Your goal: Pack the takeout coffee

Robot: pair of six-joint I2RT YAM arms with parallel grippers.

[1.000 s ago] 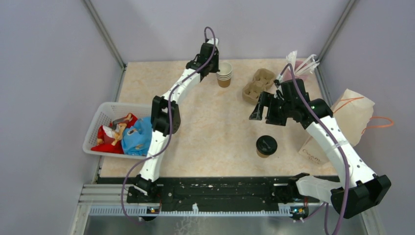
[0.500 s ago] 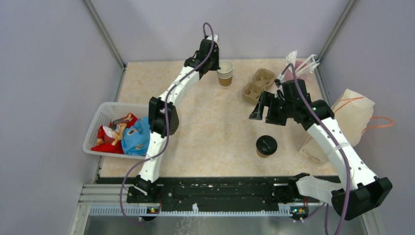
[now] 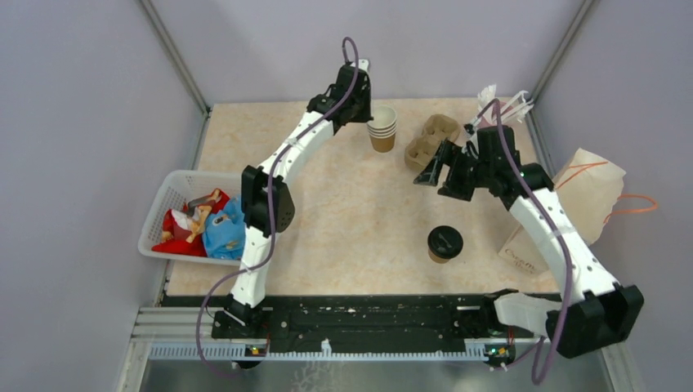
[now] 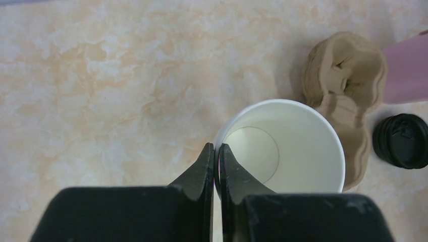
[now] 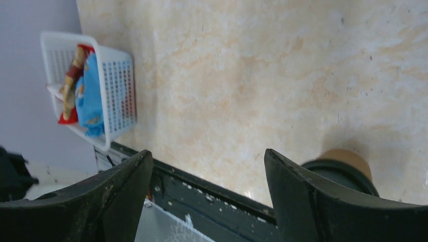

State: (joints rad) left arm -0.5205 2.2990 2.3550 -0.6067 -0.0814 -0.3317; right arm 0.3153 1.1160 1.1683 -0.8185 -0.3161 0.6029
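While left gripper [image 4: 215, 151] pinches rim of open cup [image 4: 303, 151] near carrier [image 3: 431, 140], right gripper [image 5: 207, 154] hangs w/ fingers apart, empty; lidded cup [image 3: 444, 242] sits near table's front edge. Nothing packed yet; bag [image 3: 588, 184] untouched.

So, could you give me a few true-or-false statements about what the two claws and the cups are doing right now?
1. The left claw pinches the rim of the open paper cup. True.
2. The right claw grips the lidded cup. False: it is open and empty; that cup stands apart, untouched.
3. The open paper cup holds coffee. False: it looks empty inside.
4. The white basket holds colourful items. True.
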